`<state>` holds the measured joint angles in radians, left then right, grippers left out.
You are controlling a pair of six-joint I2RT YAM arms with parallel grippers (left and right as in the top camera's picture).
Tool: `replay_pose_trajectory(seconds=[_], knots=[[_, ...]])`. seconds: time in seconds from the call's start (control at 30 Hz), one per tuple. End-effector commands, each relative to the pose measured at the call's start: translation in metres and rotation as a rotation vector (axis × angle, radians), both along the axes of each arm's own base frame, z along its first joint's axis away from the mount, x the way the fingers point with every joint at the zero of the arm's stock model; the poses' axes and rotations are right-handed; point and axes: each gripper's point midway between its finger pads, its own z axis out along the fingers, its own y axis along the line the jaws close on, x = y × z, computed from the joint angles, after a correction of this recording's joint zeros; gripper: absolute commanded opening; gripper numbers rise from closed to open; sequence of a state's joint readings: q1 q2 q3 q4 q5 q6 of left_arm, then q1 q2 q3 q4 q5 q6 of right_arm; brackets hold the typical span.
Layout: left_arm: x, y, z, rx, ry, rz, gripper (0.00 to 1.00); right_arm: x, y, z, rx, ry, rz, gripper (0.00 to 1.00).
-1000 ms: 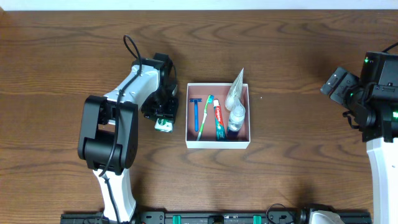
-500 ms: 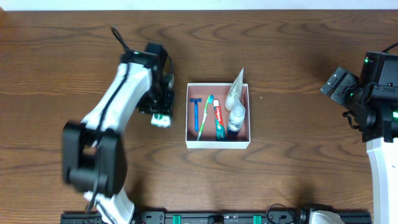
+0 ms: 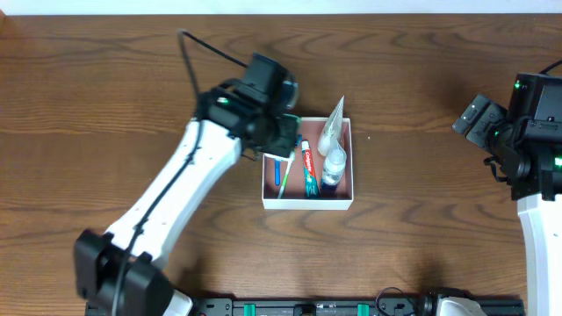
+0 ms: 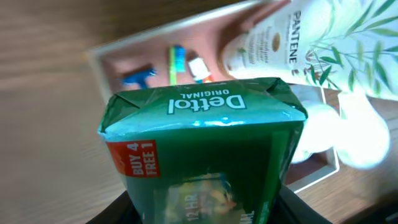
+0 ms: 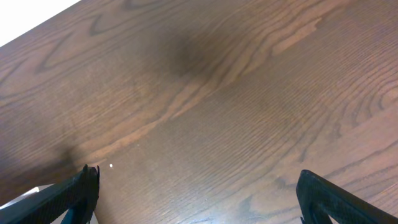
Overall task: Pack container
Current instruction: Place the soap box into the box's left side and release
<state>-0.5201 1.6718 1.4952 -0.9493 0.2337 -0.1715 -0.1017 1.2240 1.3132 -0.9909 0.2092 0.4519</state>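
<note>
My left gripper [image 4: 208, 208] is clamped on the green Dettol soap pack [image 4: 202, 143]. The wrist view shows the bar filling the gap between the dark fingers, label up and held level. A second ago this gripper was down on the table [image 3: 421, 70] just left of the container [image 3: 307, 204], closing on the soap. Now the arm has lifted and swung across, and the gripper sits over the container's far-left corner. The pick is done, I judge, and I am in the carry, with only the placing left.

Below the soap, the wrist view shows what is already inside: the blue razor [image 4: 138, 77], the green toothbrush [image 4: 176, 62] beside it, and the white Pantene sachet [image 4: 292, 43] further across. From overhead, the toothpaste [image 3: 309, 171] lies in the middle of the container and a small clear bottle [image 3: 334, 165] is against its right wall. The container itself has not shifted.

The floor is crowded, so I expect the soap must go on top of the razor and toothbrush on the left side. It may sit tilted there, and I would lower it gently before letting go.

My right gripper [image 5: 196, 196] hangs well to the right of the container, fingers spread wide with nothing between them, over bare wood.
</note>
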Motion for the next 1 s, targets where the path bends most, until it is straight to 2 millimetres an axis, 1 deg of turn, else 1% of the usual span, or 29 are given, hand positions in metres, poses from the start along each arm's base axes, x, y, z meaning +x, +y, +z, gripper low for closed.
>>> replay_pose_trajectory(seconds=[0.0,0.1,0.3,0.43,0.47,0.53,0.57,0.6,0.67,0.73,0.77,0.8,0.87,0.97], knots=[[-0.008,-0.010,-0.035,0.046,0.099,0.062,0.41,0.000,-0.003,0.003,-0.005,-0.005,-0.005,0.99],[-0.010,-0.014,-0.058,0.100,0.139,0.082,0.40,0.000,-0.003,0.003,-0.005,-0.005,-0.005,0.99],[-0.011,-0.011,-0.099,0.194,0.209,0.104,0.40,0.000,-0.003,0.003,-0.005,-0.005,-0.005,0.99],[-0.010,-0.010,-0.115,0.218,0.235,0.104,0.43,0.000,-0.003,0.003,-0.005,-0.005,-0.005,0.99],[-0.010,-0.010,-0.116,0.218,0.235,0.104,0.45,0.000,-0.003,0.003,-0.005,-0.005,-0.005,0.99],[-0.009,-0.011,-0.116,0.214,0.231,0.103,0.46,0.000,-0.003,0.003,-0.005,-0.005,-0.005,0.99],[-0.007,-0.012,-0.115,0.209,0.222,0.101,0.47,0.000,-0.003,0.003,-0.005,-0.005,-0.005,0.99],[-0.005,-0.012,-0.112,0.204,0.215,0.101,0.58,0.000,-0.003,0.003,-0.005,-0.005,-0.005,0.99],[-0.002,-0.013,-0.104,0.192,0.199,0.100,0.75,0.000,-0.003,0.003,-0.005,-0.005,-0.005,0.99],[0.004,-0.013,-0.091,0.175,0.177,0.104,0.84,0.000,-0.003,0.003,-0.005,-0.005,-0.005,0.99],[0.007,-0.013,-0.083,0.164,0.162,0.109,0.94,0.000,-0.003,0.003,-0.005,-0.005,-0.005,0.99],[0.010,-0.012,-0.073,0.149,0.141,0.112,0.98,0.000,-0.003,0.003,-0.005,-0.005,-0.005,0.99],[0.016,-0.009,-0.055,0.121,0.100,0.120,0.98,0.000,-0.003,0.003,-0.005,-0.005,-0.005,0.99],[0.027,0.008,-0.025,0.120,0.005,0.167,0.98,0.000,-0.003,0.003,-0.005,-0.005,-0.005,0.99]])
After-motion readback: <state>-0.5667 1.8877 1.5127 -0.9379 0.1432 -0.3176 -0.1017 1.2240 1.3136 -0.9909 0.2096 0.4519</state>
